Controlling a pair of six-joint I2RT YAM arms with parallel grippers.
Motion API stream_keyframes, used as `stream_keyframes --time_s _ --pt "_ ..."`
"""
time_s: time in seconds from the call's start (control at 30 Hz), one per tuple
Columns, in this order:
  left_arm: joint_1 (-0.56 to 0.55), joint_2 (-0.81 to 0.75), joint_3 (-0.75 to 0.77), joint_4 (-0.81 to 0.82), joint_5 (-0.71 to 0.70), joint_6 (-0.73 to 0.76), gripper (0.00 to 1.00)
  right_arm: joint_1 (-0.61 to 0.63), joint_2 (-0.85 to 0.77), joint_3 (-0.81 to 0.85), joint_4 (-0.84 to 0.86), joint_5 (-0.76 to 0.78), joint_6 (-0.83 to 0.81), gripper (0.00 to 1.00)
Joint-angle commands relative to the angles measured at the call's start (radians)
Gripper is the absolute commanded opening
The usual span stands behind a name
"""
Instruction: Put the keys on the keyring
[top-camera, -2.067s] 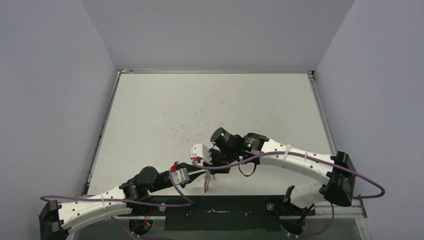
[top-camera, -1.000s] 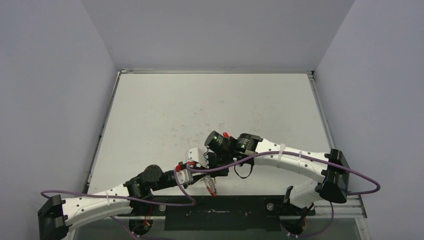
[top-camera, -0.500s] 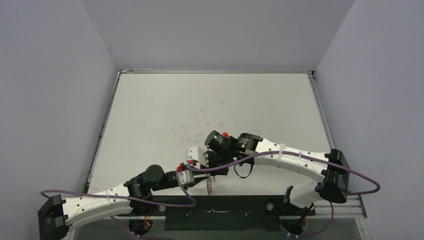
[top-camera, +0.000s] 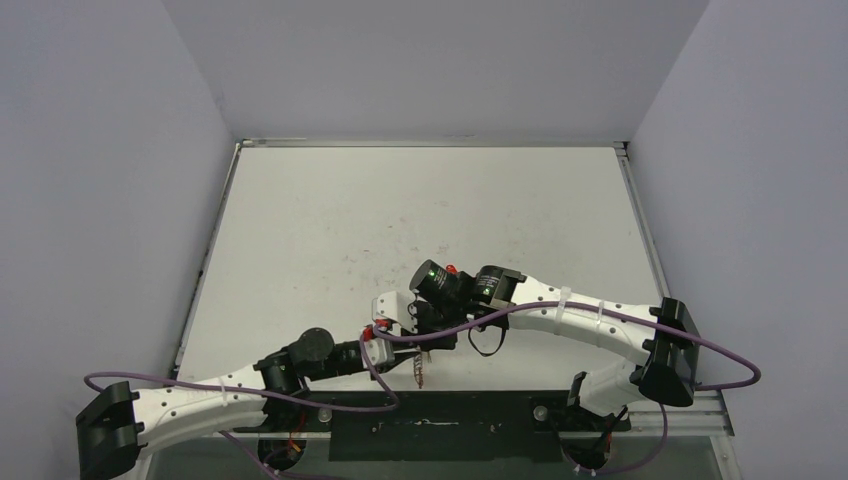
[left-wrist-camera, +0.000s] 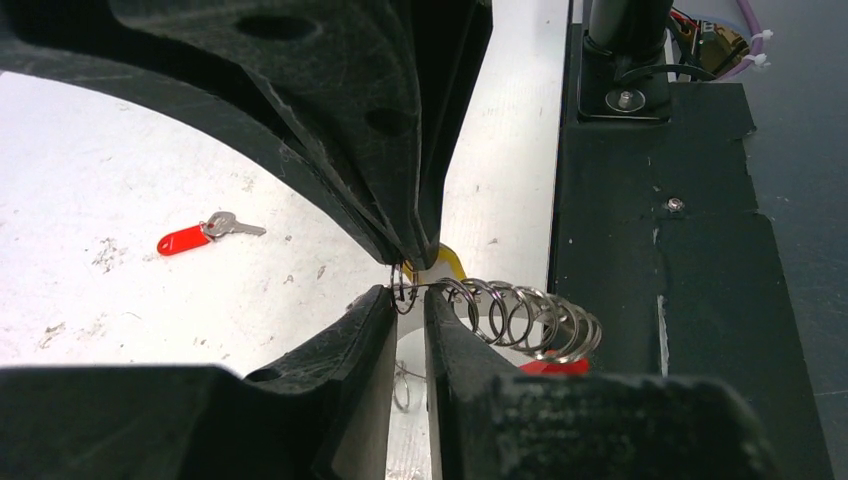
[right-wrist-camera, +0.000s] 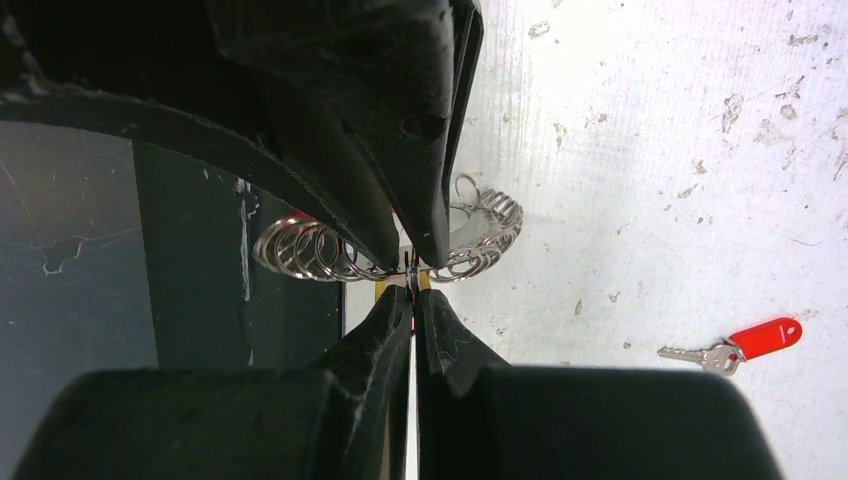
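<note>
The right gripper (right-wrist-camera: 412, 292) clamps one keyring, the left gripper (left-wrist-camera: 408, 302) is slightly open around it; one red key (left-wrist-camera: 186, 240) lies apart.

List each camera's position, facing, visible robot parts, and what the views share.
Top external: above and behind the bases, looking down over the table; both arms show from base to wrist.
Left wrist: on the left arm, facing along the left tool at the keyring the right gripper holds; own fingers below.
Right wrist: on the right arm, facing the opposite way along the right tool, shut on the keyring.
Shared: both wrist views show the keyring and the red key on the table.
</note>
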Motion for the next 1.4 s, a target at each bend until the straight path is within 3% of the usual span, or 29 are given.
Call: stream_keyframes --time_s 0.0,0.27,0.4,0.63,0.8,0.87,1.07,1.17,1.37 --pt "-0.003 -0.013 0.032 0.093 0.014 0.002 0.16 0.004 -0.009 0.022 0.036 0.014 0.004 0.00" --pt "-0.003 -0.028 0.024 0.098 0.005 0.004 0.14 0.005 -0.007 0.021 0.034 0.014 0.004 0.00" --pt "-0.003 -0.023 0.029 0.078 -0.003 0.007 0.00 0.005 -0.007 0.023 0.033 0.016 0.004 0.00" --pt "-0.003 -0.011 0.034 0.052 -0.011 0.008 0.00 0.005 -0.011 0.022 0.041 0.028 0.003 0.01" --pt "-0.004 -0.019 0.016 0.089 -0.029 0.004 0.00 -0.020 -0.066 -0.050 0.143 0.033 0.022 0.42" --pt "-0.004 -0.025 -0.004 0.132 -0.040 -0.001 0.00 -0.052 -0.112 -0.098 0.200 -0.004 0.023 0.49" --pt "-0.004 -0.049 -0.060 0.269 -0.033 -0.001 0.00 -0.225 -0.271 -0.277 0.419 -0.292 0.059 0.47" --pt "-0.004 -0.058 -0.087 0.331 -0.018 0.002 0.00 -0.241 -0.336 -0.344 0.494 -0.365 0.048 0.43" --pt "-0.004 -0.090 -0.112 0.392 -0.007 0.010 0.00 -0.241 -0.364 -0.395 0.572 -0.457 0.056 0.43"
